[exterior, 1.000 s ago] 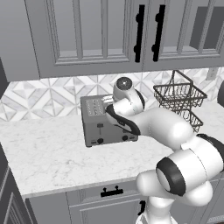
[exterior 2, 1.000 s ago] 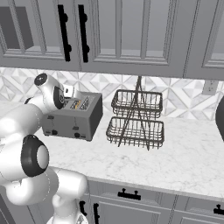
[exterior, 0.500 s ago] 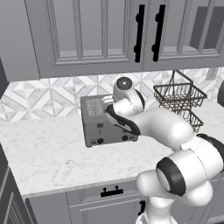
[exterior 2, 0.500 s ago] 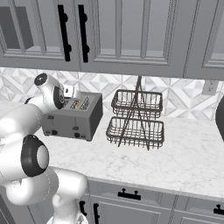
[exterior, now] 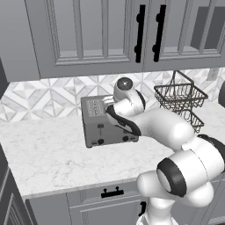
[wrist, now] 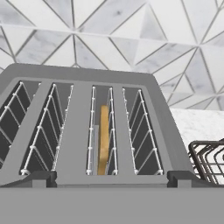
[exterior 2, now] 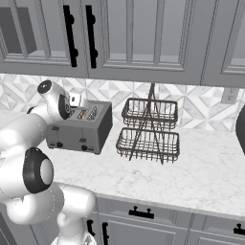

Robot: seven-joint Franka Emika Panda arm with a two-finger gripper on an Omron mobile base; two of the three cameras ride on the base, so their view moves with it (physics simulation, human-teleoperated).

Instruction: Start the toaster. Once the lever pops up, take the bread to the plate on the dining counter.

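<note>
The grey four-slot toaster (exterior: 99, 127) (exterior 2: 79, 129) (wrist: 78, 131) stands on the marble counter (exterior: 48, 154) against the tiled wall. A golden-tan slice of bread (wrist: 103, 140) sits upright, sunk in the third slot from the left in the hand view. My gripper (wrist: 111, 178) hovers just above the toaster's top, looking down into the slots. Its dark fingertips (wrist: 41, 177) stand wide apart, open, with nothing between them. A small dark lever (exterior: 100, 127) and a black knob (exterior: 100, 141) show on the front face. The plate and the dining counter are out of view.
A two-tier black wire basket (exterior: 180, 99) (exterior 2: 148, 131) stands right of the toaster. Grey wall cabinets (exterior: 101, 35) hang low overhead. Drawer fronts (exterior: 110, 202) run below the counter edge. A dark object (exterior 2: 240, 129) sits at the far right.
</note>
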